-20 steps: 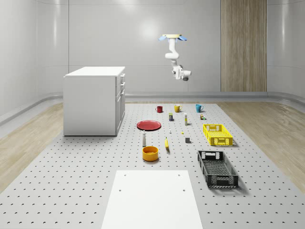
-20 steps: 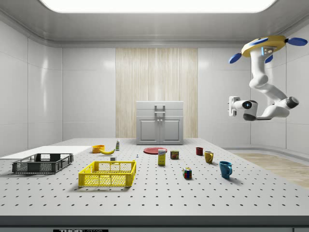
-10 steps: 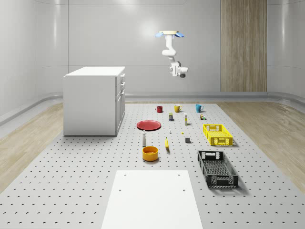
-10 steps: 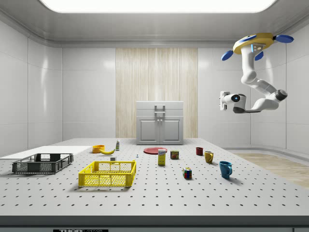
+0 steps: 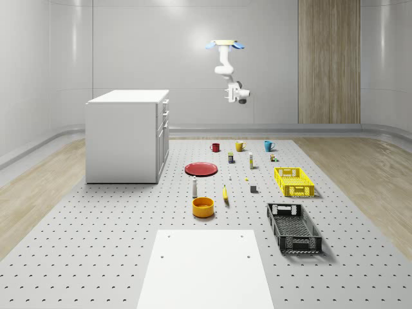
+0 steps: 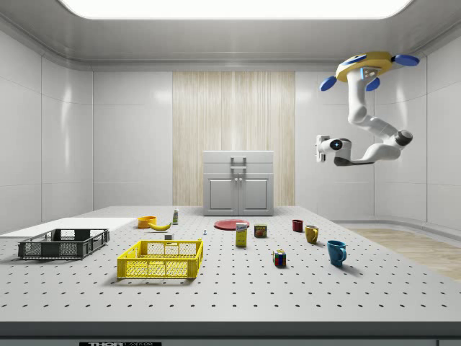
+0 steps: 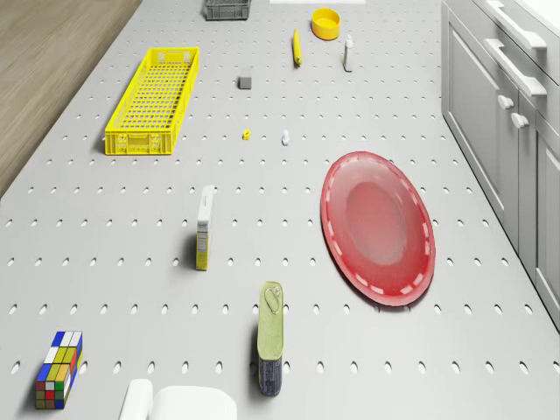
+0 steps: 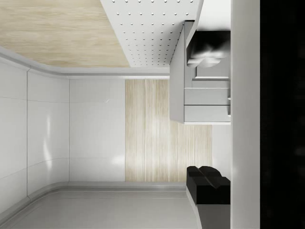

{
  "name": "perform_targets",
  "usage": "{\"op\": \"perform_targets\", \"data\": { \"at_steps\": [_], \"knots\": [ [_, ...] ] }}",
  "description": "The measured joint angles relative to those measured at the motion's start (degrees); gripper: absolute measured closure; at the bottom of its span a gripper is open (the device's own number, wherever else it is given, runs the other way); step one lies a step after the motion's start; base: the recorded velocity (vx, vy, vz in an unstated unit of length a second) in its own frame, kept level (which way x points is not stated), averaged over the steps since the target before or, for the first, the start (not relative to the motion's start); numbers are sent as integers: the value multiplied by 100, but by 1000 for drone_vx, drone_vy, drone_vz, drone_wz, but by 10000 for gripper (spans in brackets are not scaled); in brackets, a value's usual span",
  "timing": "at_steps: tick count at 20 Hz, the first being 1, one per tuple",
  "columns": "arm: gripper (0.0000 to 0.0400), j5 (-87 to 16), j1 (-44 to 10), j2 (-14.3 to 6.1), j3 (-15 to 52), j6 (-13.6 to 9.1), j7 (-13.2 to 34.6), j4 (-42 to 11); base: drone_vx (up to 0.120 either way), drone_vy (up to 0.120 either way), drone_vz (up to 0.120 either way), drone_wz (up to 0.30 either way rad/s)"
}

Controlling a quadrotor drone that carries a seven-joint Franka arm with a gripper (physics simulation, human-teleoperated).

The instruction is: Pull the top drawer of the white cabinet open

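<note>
Over the last second my drone (image 5: 225, 45) has drifted toward the whole-scene view's left, closing on the cabinet (image 5: 129, 135) while hovering high above the mugs' end of the table (image 5: 96, 257). The gripper (image 5: 228, 95) now points at the cabinet but is well apart from it. The top drawer (image 6: 238, 158) is shut, its handle untouched. I cannot tell the fingers' spacing. The approach is under way; no contact yet.
</note>
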Motion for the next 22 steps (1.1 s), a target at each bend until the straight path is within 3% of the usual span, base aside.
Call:
{"op": "perform_targets", "data": {
  "at_steps": [22],
  "knots": [
    [95, -380, 566, -516, -233, 502, 314, -67, 120, -120, 0, 0]
  ]
}}
